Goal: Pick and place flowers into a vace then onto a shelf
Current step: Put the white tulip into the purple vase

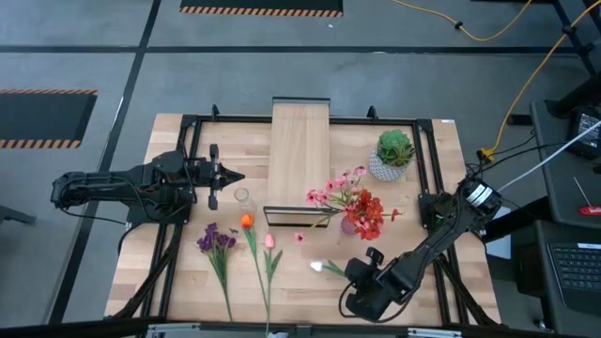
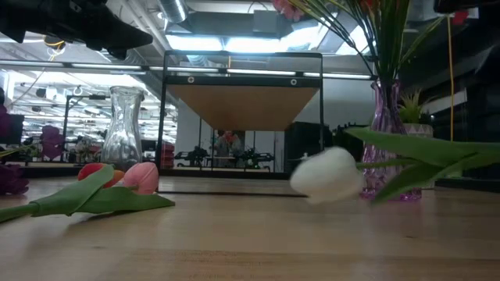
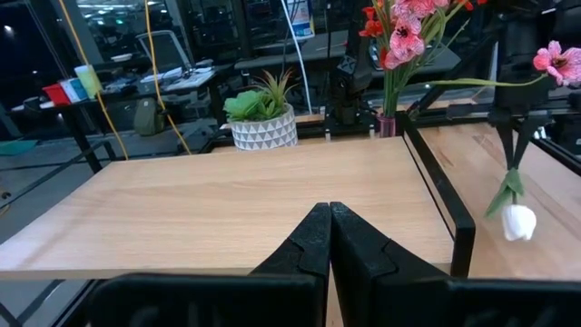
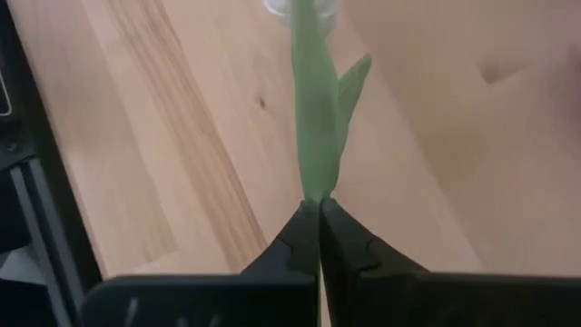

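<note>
Right end effector (image 4: pixel 320 211) pinches white bud's stem (image 4: pixel 313 118), near front edge of surface (image 1: pixel 169 272). Stem runs straight out from fingertips, bud (image 1: pixel 316 267) leading, pointing left in high view. Purple vase (image 1: pixel 349 225) just behind; right arm nearer. Low view shows bud (image 2: pixel 326 176) lifted off surface; high view doesn't. Left end effector (image 3: pixel 329 218) pressed together, empty, beside shelf (image 1: pixel 300 150).

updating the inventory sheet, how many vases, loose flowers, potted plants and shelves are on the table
vases: 2, clear vase and purple vase
loose flowers: 4, purple cluster, orange tulip, pink tulip, white tulip
potted plants: 1
shelves: 1
total: 8
</note>
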Controlling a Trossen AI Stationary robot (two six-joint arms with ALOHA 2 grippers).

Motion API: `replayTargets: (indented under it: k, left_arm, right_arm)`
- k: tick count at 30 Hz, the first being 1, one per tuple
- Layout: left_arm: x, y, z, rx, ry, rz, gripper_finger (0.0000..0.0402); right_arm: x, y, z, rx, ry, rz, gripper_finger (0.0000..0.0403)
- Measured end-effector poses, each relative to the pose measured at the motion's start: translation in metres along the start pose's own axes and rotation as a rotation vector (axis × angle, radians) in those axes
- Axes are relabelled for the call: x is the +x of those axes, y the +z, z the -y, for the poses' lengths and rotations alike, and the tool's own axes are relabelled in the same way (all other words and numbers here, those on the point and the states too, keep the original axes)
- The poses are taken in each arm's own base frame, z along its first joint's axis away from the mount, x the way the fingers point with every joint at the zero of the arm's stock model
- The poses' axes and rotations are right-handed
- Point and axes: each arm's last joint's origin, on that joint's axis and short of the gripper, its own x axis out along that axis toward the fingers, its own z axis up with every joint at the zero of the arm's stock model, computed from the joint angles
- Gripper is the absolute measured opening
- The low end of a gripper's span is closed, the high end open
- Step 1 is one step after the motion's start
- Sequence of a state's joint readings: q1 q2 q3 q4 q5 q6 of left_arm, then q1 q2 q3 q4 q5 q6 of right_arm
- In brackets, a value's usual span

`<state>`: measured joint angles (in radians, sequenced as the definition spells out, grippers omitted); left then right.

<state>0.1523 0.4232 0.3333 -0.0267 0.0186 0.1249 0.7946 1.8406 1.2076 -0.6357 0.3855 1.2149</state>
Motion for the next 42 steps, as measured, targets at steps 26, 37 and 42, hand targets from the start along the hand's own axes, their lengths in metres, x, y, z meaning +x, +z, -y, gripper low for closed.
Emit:
replayTargets:
  k: [26,37,42]
  left_arm:
    - [0.000,0.000,0.000,0.000,0.000,0.000,0.0004]
    - [0.000,0.000,0.000,-0.007,0.000,0.000,0.0004]
    - [0.000,0.000,0.000,-0.008,0.000,0.000,0.0004]
  right_arm:
    - [0.006,-0.001,0.007,0.094,0.000,-0.122,0.0120]
    - [0.008,0.016,0.014,0.141,0.035,-0.244,0.0180]
    - [0.010,0.020,0.013,0.148,0.066,-0.246,0.0176]
